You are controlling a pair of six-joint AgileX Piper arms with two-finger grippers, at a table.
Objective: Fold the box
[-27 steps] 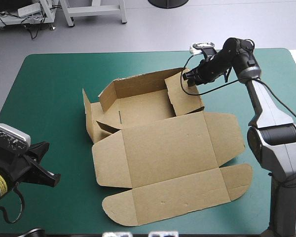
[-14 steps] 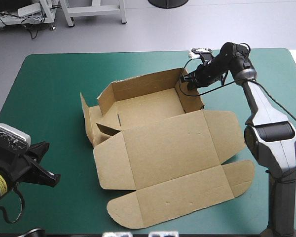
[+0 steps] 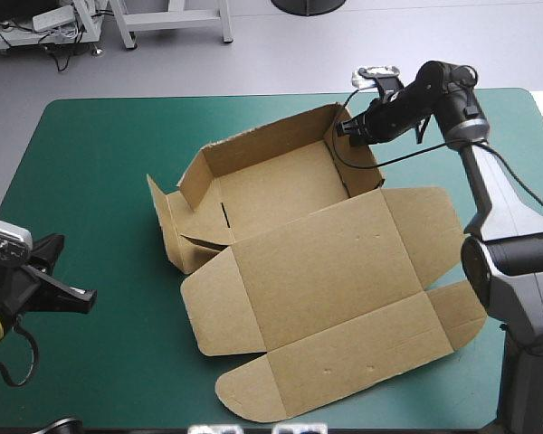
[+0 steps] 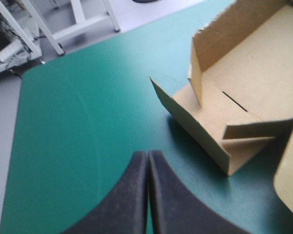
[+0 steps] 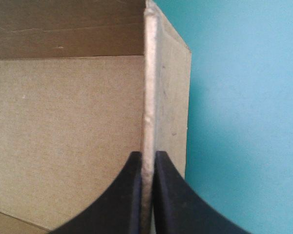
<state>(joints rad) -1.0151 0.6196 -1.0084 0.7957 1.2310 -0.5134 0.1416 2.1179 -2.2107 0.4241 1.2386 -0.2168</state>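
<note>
Here the brown box lies mid-counter on the teal-green cover, its tray toward the far edge with walls raised and its lid flat toward the near edge. The right hand pinches the top edge of the tray's right wall. The left hand, pressed together on nothing, hangs near the counter's near left corner, well apart from the box.
</note>
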